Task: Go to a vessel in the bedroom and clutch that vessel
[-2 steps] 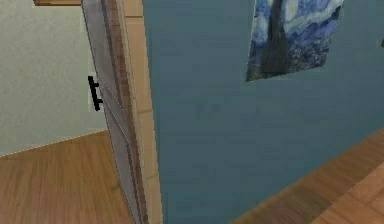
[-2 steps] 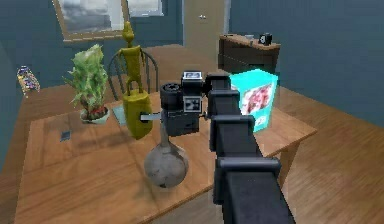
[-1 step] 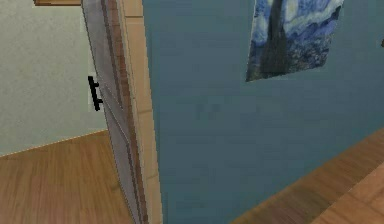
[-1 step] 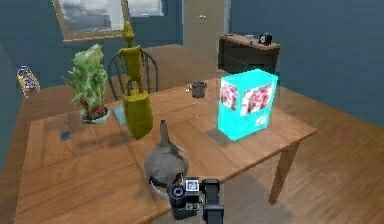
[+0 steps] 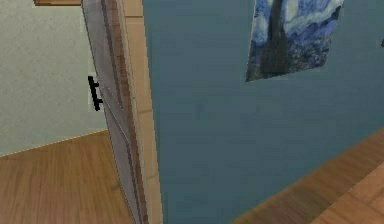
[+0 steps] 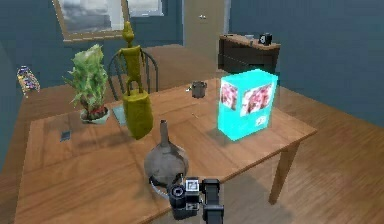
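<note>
A grey narrow-necked vase (image 6: 165, 153) stands near the front edge of a wooden table (image 6: 70, 165) in the arm side view. Behind it rises a tall yellow statue. The dark arm comes up from the bottom edge, and my gripper (image 6: 168, 187) sits right at the grey vase's base. With the vase standing on the table behind it, I cannot tell whether the gripper holds anything.
On the table are a potted plant (image 6: 89, 85), a dark mug (image 6: 199, 89) and a bright cyan box (image 6: 247, 103). A chair (image 6: 145, 62) and a dark cabinet (image 6: 248, 50) stand beyond. The forward view has an open door (image 5: 115, 110), a teal wall and a painting (image 5: 290, 35) close ahead.
</note>
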Motion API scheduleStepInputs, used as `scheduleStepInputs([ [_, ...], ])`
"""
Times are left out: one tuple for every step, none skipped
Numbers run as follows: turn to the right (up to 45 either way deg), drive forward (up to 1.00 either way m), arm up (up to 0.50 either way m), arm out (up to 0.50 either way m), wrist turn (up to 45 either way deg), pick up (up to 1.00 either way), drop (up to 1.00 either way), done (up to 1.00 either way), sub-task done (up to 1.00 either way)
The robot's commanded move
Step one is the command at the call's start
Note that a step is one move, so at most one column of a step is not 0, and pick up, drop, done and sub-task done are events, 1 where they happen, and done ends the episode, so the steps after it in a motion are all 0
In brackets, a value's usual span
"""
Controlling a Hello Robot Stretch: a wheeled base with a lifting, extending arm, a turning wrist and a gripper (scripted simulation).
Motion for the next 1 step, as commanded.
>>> scheduleStepInputs([
  [0.0,0.00,0.10,0.00,0.0,0.00,0.00,0.00,0.00],
])
